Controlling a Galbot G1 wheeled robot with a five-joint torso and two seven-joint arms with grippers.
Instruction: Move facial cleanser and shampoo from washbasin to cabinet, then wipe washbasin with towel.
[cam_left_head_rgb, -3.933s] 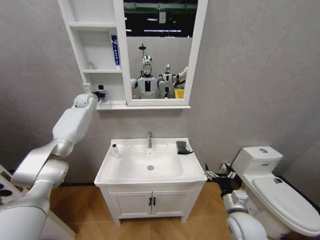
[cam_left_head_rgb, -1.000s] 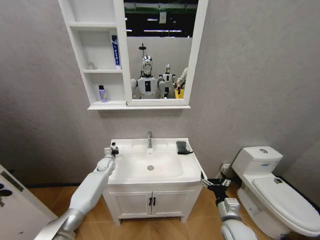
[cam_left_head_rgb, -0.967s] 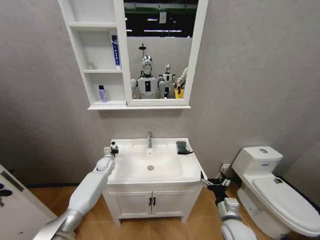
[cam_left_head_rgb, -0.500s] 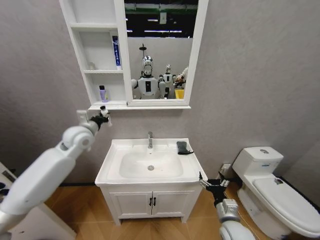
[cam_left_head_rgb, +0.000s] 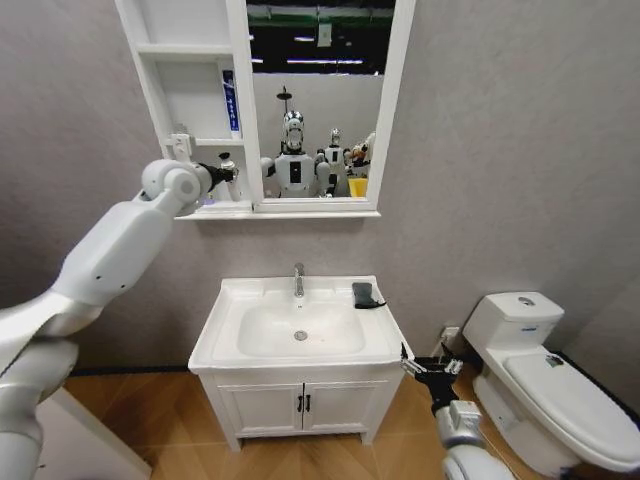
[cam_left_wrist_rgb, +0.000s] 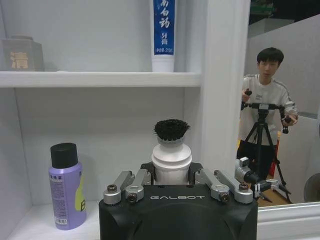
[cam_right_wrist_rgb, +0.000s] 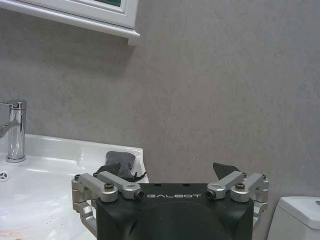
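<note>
The left gripper (cam_left_head_rgb: 224, 172), clamped on a white bottle (cam_left_wrist_rgb: 171, 159) lifted off the washbasin (cam_left_head_rgb: 300, 330), has reached the cabinet (cam_left_head_rgb: 190, 95), leaving the towel (cam_left_head_rgb: 364, 294) untouched

White black-capped bottle (cam_left_wrist_rgb: 171, 157), purple bottle (cam_left_wrist_rgb: 66, 192), white cabinet (cam_left_wrist_rgb: 100, 79), dark towel (cam_left_head_rgb: 365, 294).

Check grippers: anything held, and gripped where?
Left gripper holds a white black-capped bottle by its upper body, at the cabinet bottom shelf. Right gripper is open, empty.
</note>
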